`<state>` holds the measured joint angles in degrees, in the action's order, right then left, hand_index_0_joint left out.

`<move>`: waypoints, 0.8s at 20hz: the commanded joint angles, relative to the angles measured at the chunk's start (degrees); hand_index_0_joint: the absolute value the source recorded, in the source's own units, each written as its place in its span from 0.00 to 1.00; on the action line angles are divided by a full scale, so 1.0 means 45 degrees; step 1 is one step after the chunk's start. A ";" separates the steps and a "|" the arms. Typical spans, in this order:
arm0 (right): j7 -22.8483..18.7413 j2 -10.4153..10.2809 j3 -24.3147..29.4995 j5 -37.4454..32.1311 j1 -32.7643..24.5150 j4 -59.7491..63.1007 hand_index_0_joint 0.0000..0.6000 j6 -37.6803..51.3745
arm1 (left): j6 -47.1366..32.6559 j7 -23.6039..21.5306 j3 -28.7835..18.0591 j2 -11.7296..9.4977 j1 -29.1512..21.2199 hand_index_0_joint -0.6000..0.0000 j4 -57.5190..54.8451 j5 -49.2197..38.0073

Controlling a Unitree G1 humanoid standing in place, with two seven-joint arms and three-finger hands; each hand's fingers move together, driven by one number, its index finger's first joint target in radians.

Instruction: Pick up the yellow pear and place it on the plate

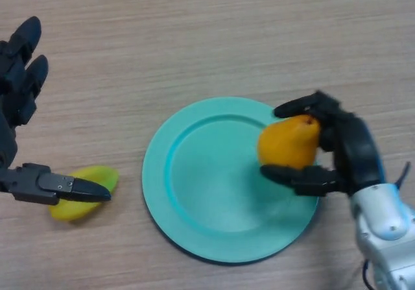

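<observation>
A yellow-orange pear [288, 144] is held in my right hand [343, 150], with fingers curled over its top and the thumb under it, over the right rim of a teal plate [194, 173]. I cannot tell whether the pear touches the plate. My left hand [23, 95] is open at the left edge, its thumb hiding part of a small yellow-green fruit [87, 189] on the table.
The wooden table [207, 37] stretches bare behind the plate. The yellow-green fruit lies left of the plate, about two fingers' width from its rim.
</observation>
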<state>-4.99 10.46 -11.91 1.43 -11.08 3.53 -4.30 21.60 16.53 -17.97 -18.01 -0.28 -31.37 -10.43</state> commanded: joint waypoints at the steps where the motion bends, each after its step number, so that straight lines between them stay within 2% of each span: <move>1: -0.1053 0.0101 -0.0143 -0.0242 -0.0511 -0.0360 1.00 0.1937 | -0.1585 0.0441 -0.0989 -0.0476 -0.0248 1.00 -0.0685 0.0058; 3: -0.0939 0.0097 -0.0733 0.0120 -0.0219 -0.0283 1.00 0.1656 | -0.1760 0.0492 -0.1075 -0.0442 -0.0147 1.00 -0.0707 0.0111; 4: -0.0780 0.0096 -0.0869 0.0335 -0.0160 -0.0247 0.92 0.1608 | -0.1785 0.0533 -0.1088 -0.0430 -0.0104 1.00 -0.0740 0.0129; 5: -0.0679 0.0096 -0.0888 0.0397 -0.0137 -0.0261 0.75 0.1593 | -0.1784 0.0552 -0.1089 -0.0416 -0.0082 1.00 -0.0749 0.0134; 6: -0.0475 0.0096 -0.0922 0.0483 -0.0104 -0.0307 0.50 0.1598 | -0.1788 0.0596 -0.1094 -0.0376 -0.0023 1.00 -0.0754 0.0138; 7: -0.0292 0.0096 -0.0945 0.0549 -0.0081 -0.0369 0.33 0.1681 | -0.1800 0.0612 -0.1094 -0.0335 0.0026 1.00 -0.0757 0.0147; 8: 0.0077 0.0095 -0.0958 0.0715 -0.0081 -0.0516 0.08 0.2005 | -0.1747 0.0586 -0.1052 -0.0265 0.0096 1.00 -0.0867 0.0184; 9: 0.0210 0.0095 -0.0915 0.0685 -0.0132 -0.0673 0.00 0.2184 | -0.1656 0.0593 -0.0962 -0.0201 0.0153 1.00 -0.1013 0.0188; 13: 0.0535 0.0095 0.0000 0.0667 -0.0353 -0.2487 0.00 0.1822 | -0.1537 0.0873 -0.0896 -0.0109 0.0267 1.00 -0.1179 0.0147; 15: 0.1078 0.0095 0.0829 0.0670 -0.0297 -0.3802 0.00 0.1509 | -0.1299 0.0837 -0.0963 -0.0271 0.0027 1.00 -0.1212 0.0111; 16: 0.1801 0.0095 0.1511 0.0554 -0.0012 -0.5011 0.00 0.0980 | -0.1381 0.0789 -0.0965 -0.0338 -0.0125 1.00 -0.1084 0.0037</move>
<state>3.01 10.46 -8.08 3.03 -9.41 -15.40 -5.22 21.58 19.29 -18.84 -16.73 0.89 -33.49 -9.73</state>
